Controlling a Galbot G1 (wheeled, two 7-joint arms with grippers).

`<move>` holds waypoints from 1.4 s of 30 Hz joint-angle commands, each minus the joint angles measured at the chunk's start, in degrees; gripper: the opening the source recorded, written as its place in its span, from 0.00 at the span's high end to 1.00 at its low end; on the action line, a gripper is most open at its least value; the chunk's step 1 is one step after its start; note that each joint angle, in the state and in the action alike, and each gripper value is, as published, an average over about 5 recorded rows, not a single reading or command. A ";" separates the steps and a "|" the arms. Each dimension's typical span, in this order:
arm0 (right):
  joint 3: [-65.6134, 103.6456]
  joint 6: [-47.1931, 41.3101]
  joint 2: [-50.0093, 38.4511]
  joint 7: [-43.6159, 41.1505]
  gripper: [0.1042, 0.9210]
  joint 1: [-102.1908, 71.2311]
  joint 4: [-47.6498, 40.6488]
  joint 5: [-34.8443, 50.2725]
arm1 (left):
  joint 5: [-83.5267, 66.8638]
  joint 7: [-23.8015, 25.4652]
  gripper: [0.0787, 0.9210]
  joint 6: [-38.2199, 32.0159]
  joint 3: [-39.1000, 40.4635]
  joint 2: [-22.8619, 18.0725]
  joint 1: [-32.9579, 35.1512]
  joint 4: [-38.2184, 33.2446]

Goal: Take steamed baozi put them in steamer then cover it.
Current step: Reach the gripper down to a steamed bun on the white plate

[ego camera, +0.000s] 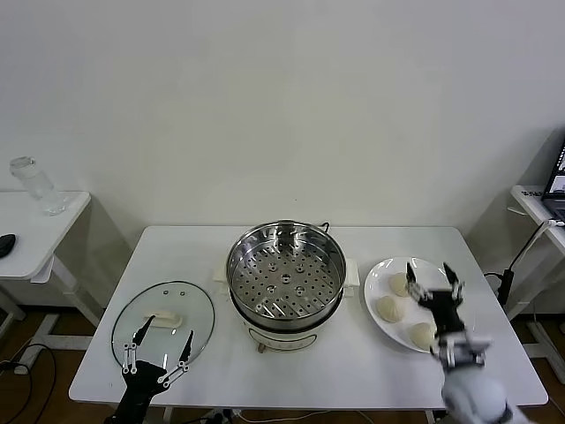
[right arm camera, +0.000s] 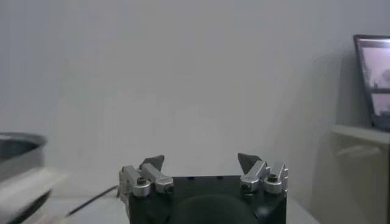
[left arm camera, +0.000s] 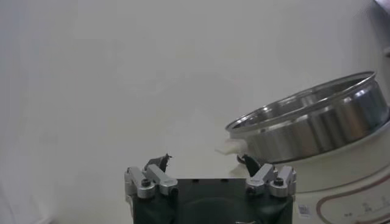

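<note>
A: Where are the buns and the pot?

B: The steamer (ego camera: 286,276) stands uncovered in the middle of the table (ego camera: 380,367). Three steamed baozi (ego camera: 389,308) lie on the white plate (ego camera: 378,277) at its right. The cover (ego camera: 163,322) lies flat at its left.

A: And the claws?

B: The right gripper (ego camera: 433,281) hovers above the plate, spread wide, holding nothing. The left gripper (ego camera: 160,344) is at the near edge of the cover, also wide and empty.

Left tool (ego camera: 161,352) and right tool (ego camera: 434,284) both spread wide, empty.
</note>
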 commanded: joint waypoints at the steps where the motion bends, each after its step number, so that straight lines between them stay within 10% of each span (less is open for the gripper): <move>1: -18.52 -7.81 -11.27 -23.26 0.12 29.16 -17.03 8.73 | 0.43 -0.04 0.12 -0.29 0.22 -0.10 0.21 -0.22; 17: -46.52 -8.19 -13.29 -78.22 0.12 58.80 -33.39 -25.38 | 1.17 -0.80 0.12 -0.60 0.26 -0.71 0.05 -0.18; 42: -51.99 -5.22 2.82 -81.00 0.12 60.90 -47.19 -49.27 | 2.12 -1.32 0.12 -0.99 -0.15 -1.97 0.91 0.04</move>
